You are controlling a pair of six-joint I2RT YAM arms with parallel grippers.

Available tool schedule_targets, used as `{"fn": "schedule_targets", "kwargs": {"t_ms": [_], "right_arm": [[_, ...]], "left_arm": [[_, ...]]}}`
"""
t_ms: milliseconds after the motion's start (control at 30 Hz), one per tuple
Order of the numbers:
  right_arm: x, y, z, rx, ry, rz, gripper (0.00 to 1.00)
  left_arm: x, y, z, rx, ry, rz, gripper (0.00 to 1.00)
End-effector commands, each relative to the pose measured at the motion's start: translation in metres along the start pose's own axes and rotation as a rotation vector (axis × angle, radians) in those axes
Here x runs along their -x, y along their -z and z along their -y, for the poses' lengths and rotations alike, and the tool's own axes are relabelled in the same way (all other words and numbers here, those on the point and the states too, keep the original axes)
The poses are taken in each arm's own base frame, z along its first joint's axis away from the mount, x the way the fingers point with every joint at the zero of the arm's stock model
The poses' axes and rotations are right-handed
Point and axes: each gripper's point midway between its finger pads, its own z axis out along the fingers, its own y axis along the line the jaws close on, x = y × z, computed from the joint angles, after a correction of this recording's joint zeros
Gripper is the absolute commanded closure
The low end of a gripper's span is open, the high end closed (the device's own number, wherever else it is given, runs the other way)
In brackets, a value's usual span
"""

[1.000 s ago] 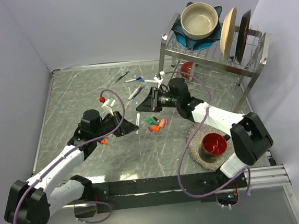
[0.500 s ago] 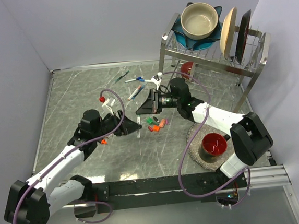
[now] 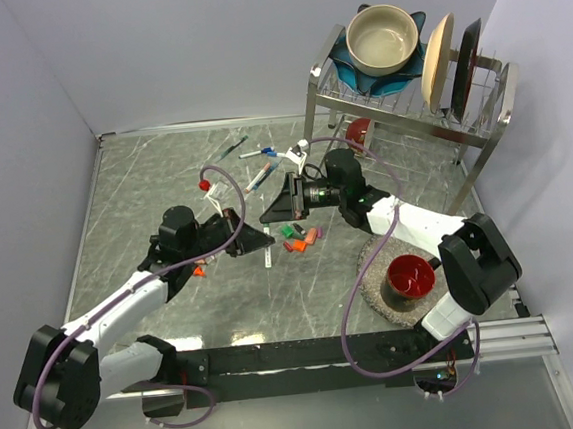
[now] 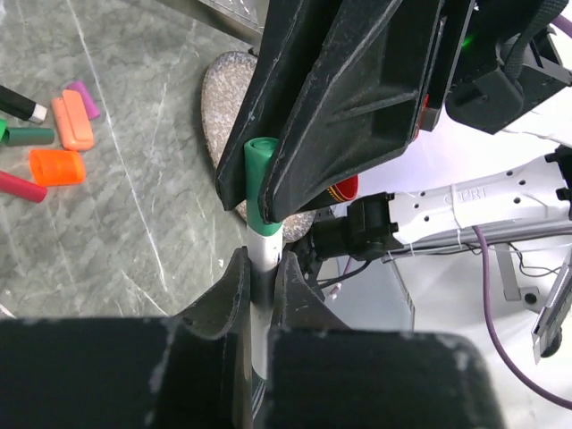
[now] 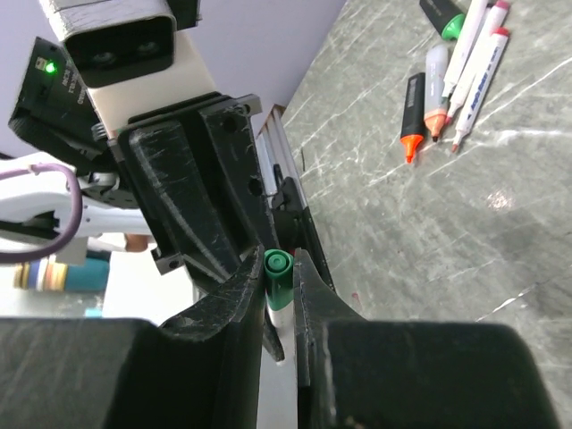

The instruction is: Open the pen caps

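Both arms meet above the middle of the table. The left gripper is closed on the barrel of a white marker, with a finger pressed against each side. The right gripper is clamped on the green cap at the end of that same marker. In the right wrist view the cap's round end shows between the two finger pads. The cap is seated on the barrel, and no gap shows at the joint. The two grippers face each other tip to tip and nearly touch. On the table just right of the grippers lies a cluster of loose caps in red, green, orange and pink. They lie close together, and some touch. More markers lie scattered toward the back of the table, well apart from the cluster. A round stone-coloured mat sits at the near right with a red cup on it. A metal dish rack stands at the far right corner, holding a bowl and upright plates.
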Motion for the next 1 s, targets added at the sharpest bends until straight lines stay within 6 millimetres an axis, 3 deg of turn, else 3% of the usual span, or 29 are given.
{"fn": "schedule_targets", "kwargs": {"t_ms": [0,100,133,233,667,733,767,800,867,967], "right_arm": [[0.012,-0.001,-0.017,0.064,0.087,0.005,1.00],[0.009,-0.001,-0.023,0.097,0.104,-0.013,0.98],[0.007,-0.001,-0.025,0.112,0.111,-0.025,0.88],[0.001,-0.005,-0.028,0.124,0.122,-0.048,0.78],[-0.009,-0.012,-0.033,0.139,0.101,-0.089,0.68],[-0.009,-0.012,-0.035,0.143,0.099,-0.092,0.71],[-0.008,-0.012,-0.037,0.146,0.095,-0.092,0.77],[-0.008,-0.012,-0.037,0.148,0.093,-0.094,0.89],[-0.007,-0.012,-0.037,0.145,0.089,-0.087,0.99],[-0.002,-0.010,-0.036,0.133,0.064,-0.058,1.00]], "left_arm": [[-0.003,0.001,0.020,-0.099,-0.052,-0.024,0.99],[-0.003,0.003,0.023,-0.099,-0.063,-0.020,0.99],[-0.003,0.004,0.023,-0.096,-0.063,-0.018,0.99],[-0.001,0.003,0.023,-0.091,-0.069,-0.009,0.99],[0.003,0.003,0.022,-0.079,-0.071,0.006,0.99],[0.003,0.003,0.023,-0.080,-0.073,0.005,0.99],[0.002,0.003,0.022,-0.077,-0.070,0.000,0.99],[0.002,0.003,0.022,-0.076,-0.071,0.000,0.99],[-0.001,0.004,0.021,-0.074,-0.064,-0.010,0.99],[-0.018,0.009,0.018,-0.062,-0.021,-0.062,0.99]]}}
